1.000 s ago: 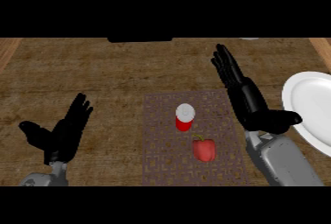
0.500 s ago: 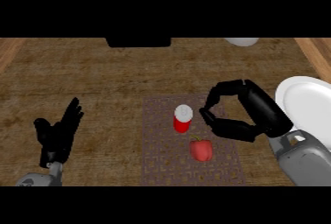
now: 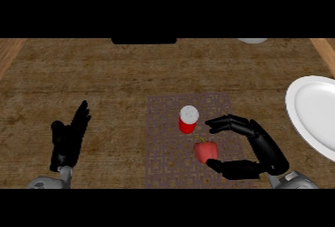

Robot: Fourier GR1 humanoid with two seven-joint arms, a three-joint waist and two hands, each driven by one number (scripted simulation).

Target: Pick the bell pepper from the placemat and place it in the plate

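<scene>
A red bell pepper (image 3: 205, 152) with a green stem lies on the brown patterned placemat (image 3: 163, 146), near its lower right part. My right hand (image 3: 262, 150) is low beside the pepper on its right, fingers curved above it and thumb below it, arched around the pepper without closing on it. The white plate (image 3: 314, 116) sits at the right edge of the counter, partly cut off. My left hand (image 3: 68, 139) rests open at the lower left, fingers pointing up.
A red can with a white top (image 3: 188, 119) stands on the placemat just above the pepper, close to my right fingertips. A pale round object (image 3: 252, 40) shows at the top edge. The wooden counter (image 3: 98, 80) spreads around the mat.
My right hand has come down and toward me, from beside the can to around the pepper. The left hand has turned edge-on and stayed at the lower left.
</scene>
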